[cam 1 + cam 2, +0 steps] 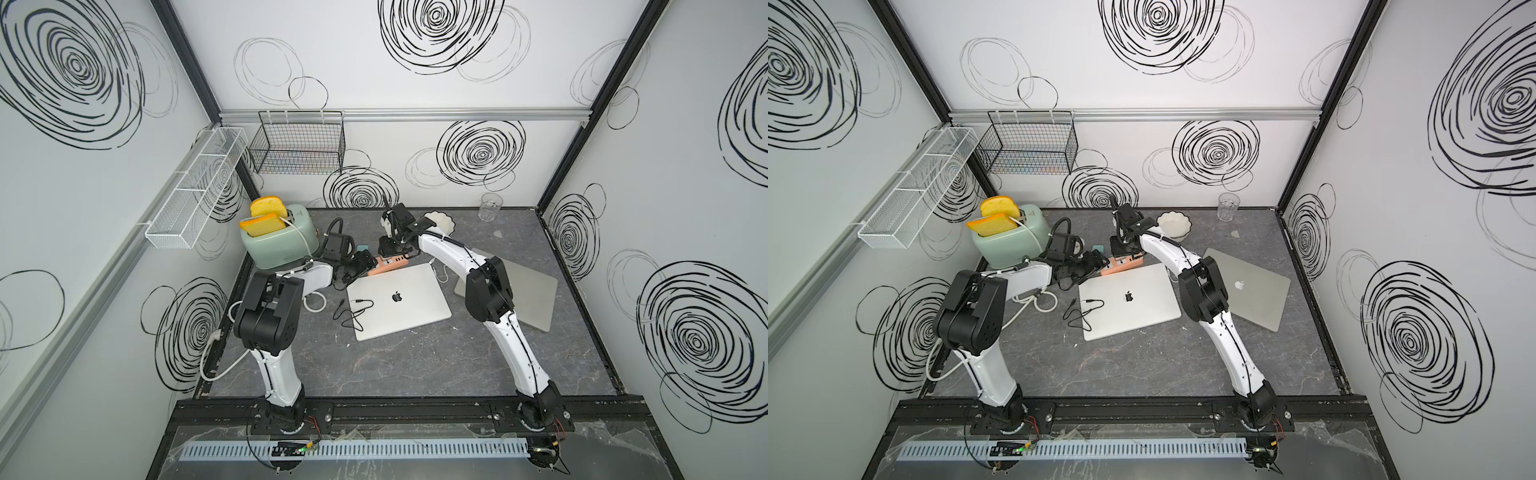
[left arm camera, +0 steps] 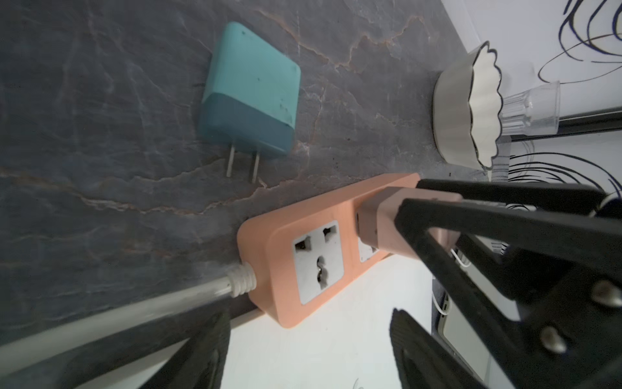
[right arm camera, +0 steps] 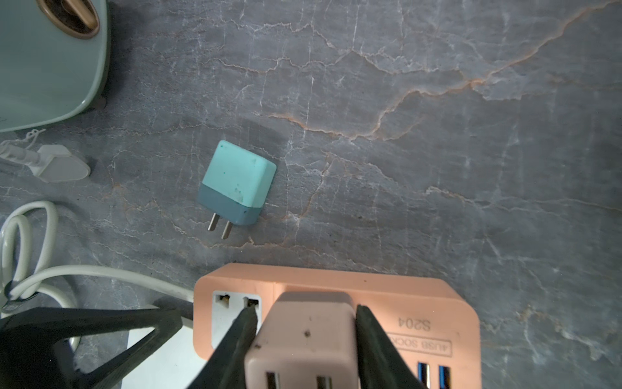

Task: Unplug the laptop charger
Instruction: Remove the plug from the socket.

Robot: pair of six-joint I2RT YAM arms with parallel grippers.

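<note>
- Views from above, both top views alike: a peach power strip (image 1: 390,266) (image 1: 1121,266) lay on the dark marbled table (image 1: 415,365), just beyond the far edge of a closed silver laptop (image 1: 399,301). The right gripper (image 1: 390,249) (image 1: 1121,249) pointed straight down onto the strip and hid the charger from above. The left gripper (image 1: 359,266) (image 1: 1092,264) reached in low from the toaster (image 1: 276,241) side, close to the strip's cable end. How wide either pair of jaws stood could not be told from up here.
- Left wrist view: the charger (image 2: 380,219) was a pale pink block with rounded corners, seated in the strip's second socket, with no prongs showing. The socket beside it stood free. The right gripper (image 2: 409,198) had its black fingers (image 2: 437,192) pressed against two opposite sides of the block. The left gripper (image 2: 309,347) held its own jaws well apart with nothing between them, hovering near the strip's cable end. A teal adapter (image 2: 249,91) lay loose on the table beside the strip, its prongs bare.
- Right wrist view: the charger (image 3: 303,340) showed two slots in its outer face and a few dark specks. The right gripper (image 3: 304,313) was clamped on it, one finger touching each side and the block filling the gap. The strip (image 3: 404,296) lay flat beneath, blue USB ports next to the block.
</note>
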